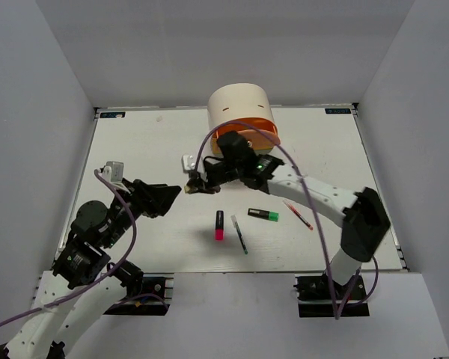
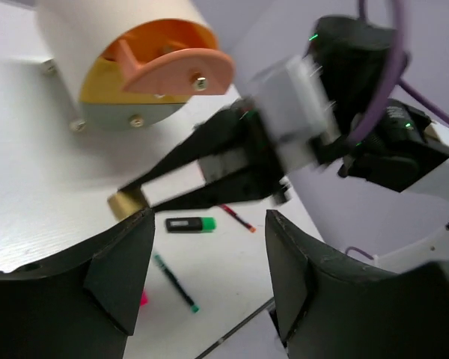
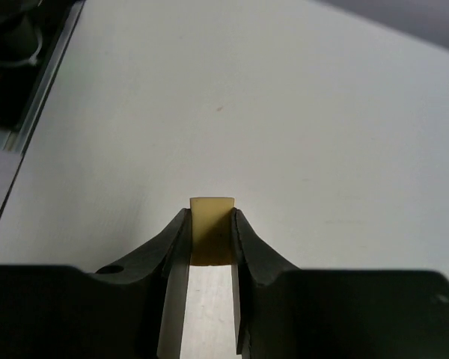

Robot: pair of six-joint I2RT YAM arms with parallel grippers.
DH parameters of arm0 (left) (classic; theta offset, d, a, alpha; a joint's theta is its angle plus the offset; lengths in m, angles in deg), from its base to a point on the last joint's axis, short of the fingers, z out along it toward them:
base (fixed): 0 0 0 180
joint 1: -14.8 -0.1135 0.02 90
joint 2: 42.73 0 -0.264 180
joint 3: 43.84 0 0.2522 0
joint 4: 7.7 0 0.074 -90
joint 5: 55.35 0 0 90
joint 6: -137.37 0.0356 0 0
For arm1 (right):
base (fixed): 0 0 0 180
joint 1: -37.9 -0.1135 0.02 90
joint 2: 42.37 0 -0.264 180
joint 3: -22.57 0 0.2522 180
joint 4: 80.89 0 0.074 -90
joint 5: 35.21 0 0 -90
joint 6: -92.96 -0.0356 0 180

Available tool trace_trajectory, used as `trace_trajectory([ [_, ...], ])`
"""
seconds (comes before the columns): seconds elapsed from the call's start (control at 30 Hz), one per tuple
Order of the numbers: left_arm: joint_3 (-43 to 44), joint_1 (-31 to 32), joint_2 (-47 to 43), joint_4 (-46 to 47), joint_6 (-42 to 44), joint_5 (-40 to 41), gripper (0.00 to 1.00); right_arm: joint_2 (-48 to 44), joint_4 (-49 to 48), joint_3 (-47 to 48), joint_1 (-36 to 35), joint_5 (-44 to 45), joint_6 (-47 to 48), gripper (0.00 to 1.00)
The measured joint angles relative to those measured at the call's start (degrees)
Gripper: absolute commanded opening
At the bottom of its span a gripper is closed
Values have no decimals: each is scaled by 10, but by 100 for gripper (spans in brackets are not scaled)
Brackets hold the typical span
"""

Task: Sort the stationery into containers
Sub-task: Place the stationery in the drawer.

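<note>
Right arm [image 1: 308, 191] across the cabinet [image 1: 239, 106] front

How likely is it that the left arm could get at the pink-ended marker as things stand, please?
Probably yes. The pink-ended marker lies on bare table right of the open left tool; the right tool, shut on a beige eraser, hovers farther back, not between them.

Pink-ended marker [image 1: 219, 224] beside dark pen [image 1: 239, 234]

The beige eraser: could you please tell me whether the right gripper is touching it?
Touching. The right wrist view shows the right gripper closed on the beige eraser, both fingers against its sides.
</note>
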Motion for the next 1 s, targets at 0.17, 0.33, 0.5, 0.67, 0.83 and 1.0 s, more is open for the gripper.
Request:
trace_trajectory([
  [0.17,25,0,69,59,2,-63,76,-98,-71,-13,32,44,-53,0],
  [0.33,30,0,177,72,9,-121,89,-146,-124,-57,70,115,-80,0],
  [0.5,12,0,264,80,7,-166,91,-158,-134,-80,123,165,-85,0],
  [0.67,-16,0,278,104,3,-183,91,-164,-145,-81,173,189,-86,0],
  [0.83,-38,0,278,118,1,-189,91,-166,-156,-80,210,189,-96,0],
  [1.0,-61,0,284,118,0,-190,91,-166,-158,-80,239,176,-110,0],
])
